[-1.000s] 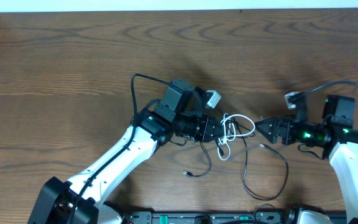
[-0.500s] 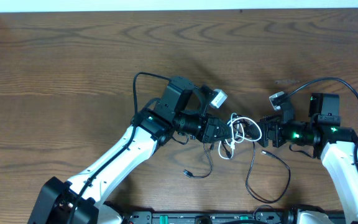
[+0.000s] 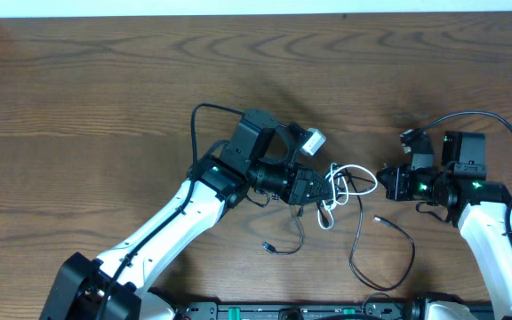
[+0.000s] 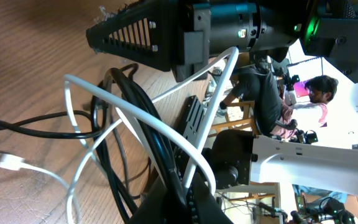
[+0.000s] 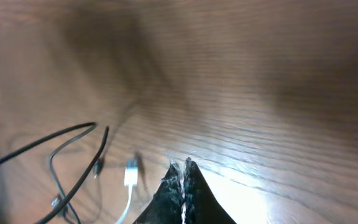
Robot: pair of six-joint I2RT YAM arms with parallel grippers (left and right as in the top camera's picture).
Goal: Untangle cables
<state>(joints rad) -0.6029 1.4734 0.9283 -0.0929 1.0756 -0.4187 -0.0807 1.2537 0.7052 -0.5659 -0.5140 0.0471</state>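
We count at least three cables on the desk [image 3: 105, 89], one white cable [image 4: 166, 144] and at least two black cables [image 3: 412, 252], and two grippers. The white cable is bunched mid-desk between the grippers. One black cable loops toward the front edge. Where the two cross is hard to make out (the right wrist view is blurred).

The left gripper [image 3: 320, 188] is pressed together, pinching the white cable. Black strands enter the same pinch, and we cannot tell whether they are gripped. The right gripper [image 5: 182, 167] is pressed together with nothing visible between its fingers.

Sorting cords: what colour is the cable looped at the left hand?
The cable is white; left wrist view.
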